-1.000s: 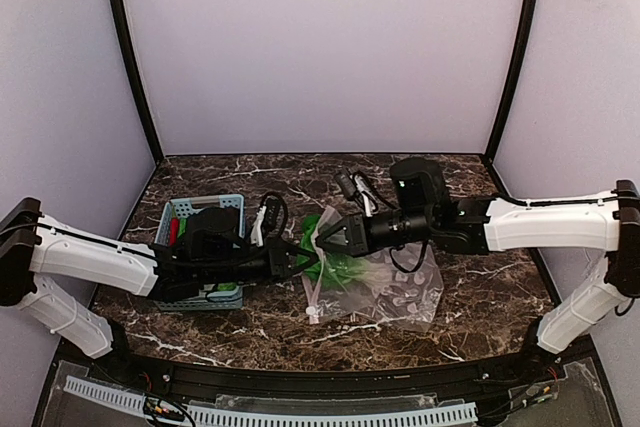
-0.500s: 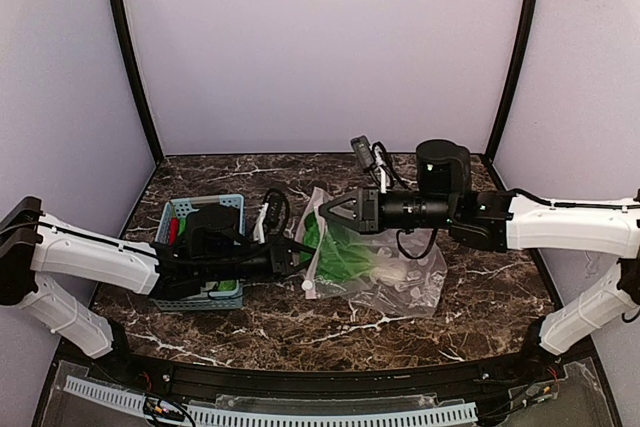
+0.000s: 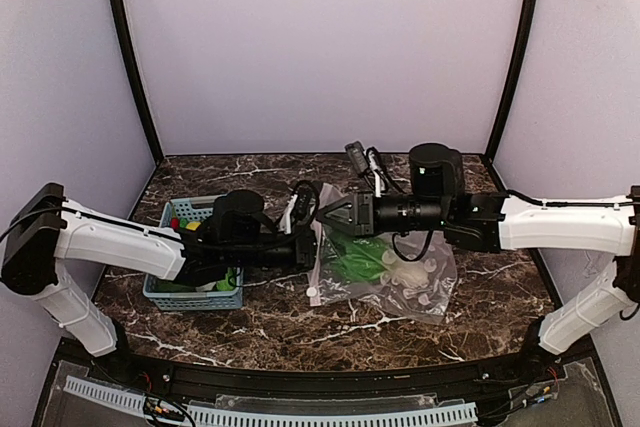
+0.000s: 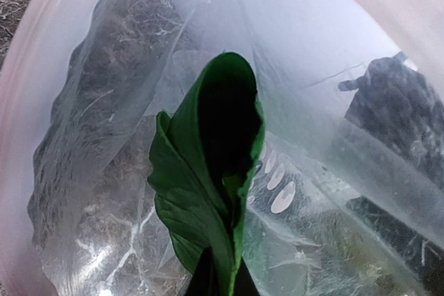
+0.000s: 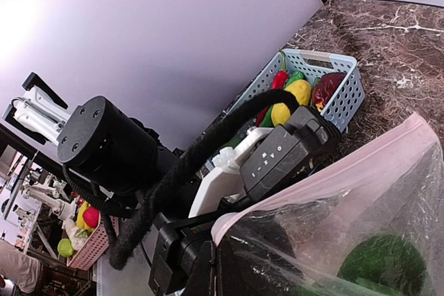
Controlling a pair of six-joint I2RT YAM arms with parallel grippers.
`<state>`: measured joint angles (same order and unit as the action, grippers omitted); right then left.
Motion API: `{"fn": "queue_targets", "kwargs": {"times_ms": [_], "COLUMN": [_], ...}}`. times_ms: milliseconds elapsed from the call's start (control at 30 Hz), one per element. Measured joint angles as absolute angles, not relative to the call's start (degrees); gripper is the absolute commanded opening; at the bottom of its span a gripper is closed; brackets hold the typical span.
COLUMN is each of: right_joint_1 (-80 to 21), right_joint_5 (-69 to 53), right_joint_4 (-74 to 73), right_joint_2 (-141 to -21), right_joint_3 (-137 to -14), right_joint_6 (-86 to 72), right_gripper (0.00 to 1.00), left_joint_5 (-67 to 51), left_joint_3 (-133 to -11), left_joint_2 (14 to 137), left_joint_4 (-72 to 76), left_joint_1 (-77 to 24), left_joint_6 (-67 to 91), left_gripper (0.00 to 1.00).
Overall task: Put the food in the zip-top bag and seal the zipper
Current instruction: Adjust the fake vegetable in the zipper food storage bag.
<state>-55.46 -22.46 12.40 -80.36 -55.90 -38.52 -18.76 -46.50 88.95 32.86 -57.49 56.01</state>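
Left gripper (image 3: 312,246) pinches the green leafy bunch (image 4: 208,171), deep inside the zip-top bag (image 3: 405,282) just right of the basket (image 3: 168,292). Right gripper (image 3: 323,217) clamps the zipper (image 5: 316,184), mouth lifted.

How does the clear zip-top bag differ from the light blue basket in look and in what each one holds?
The zip-top bag is clear, soft and crinkled; the basket is light blue, stiff, with perforated walls. The bag lies slumped, its mouth lifted; the basket stands upright. The bag holds a green leafy bunch; the basket holds several pieces, among them a red chilli and a yellow piece. Both hold toy food.
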Motion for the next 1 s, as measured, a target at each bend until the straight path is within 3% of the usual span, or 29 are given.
{"fn": "queue_targets", "kwargs": {"times_ms": [100,333,500,700,1000], "right_joint_1": [-55.46,-55.33,-55.09,-55.09,-55.09], "right_joint_5": [-21.91,-18.72,-18.09,-18.13,-18.15], "right_joint_4": [12.38,10.94,10.59,10.2,9.67], "right_joint_2": [-80.36,-78.81,-78.26,-78.22,-77.47], "right_joint_3": [-55.79,-52.77,-51.35,-51.31,-51.31], "right_joint_6": [-38.52,-38.48,-38.46,-38.26,-38.0], "right_gripper": [0.0,0.0,0.0,0.0,0.0], "left_joint_5": [-18.37,-12.99,-10.41,-7.33,-6.63], "left_joint_3": [-46.74,-44.69,-42.44,-39.27,-37.54], "left_joint_2": [88.92,83.02,74.41,67.18,69.87], "left_joint_4": [30.65,19.33,13.52,10.5,8.73], "left_joint_1": [-57.49,-57.49,-57.49,-57.49,-57.49], "left_joint_6": [55.05,51.79,50.09,50.24,52.01], "left_gripper": [0.12,0.48,0.61,0.71,0.67]}}
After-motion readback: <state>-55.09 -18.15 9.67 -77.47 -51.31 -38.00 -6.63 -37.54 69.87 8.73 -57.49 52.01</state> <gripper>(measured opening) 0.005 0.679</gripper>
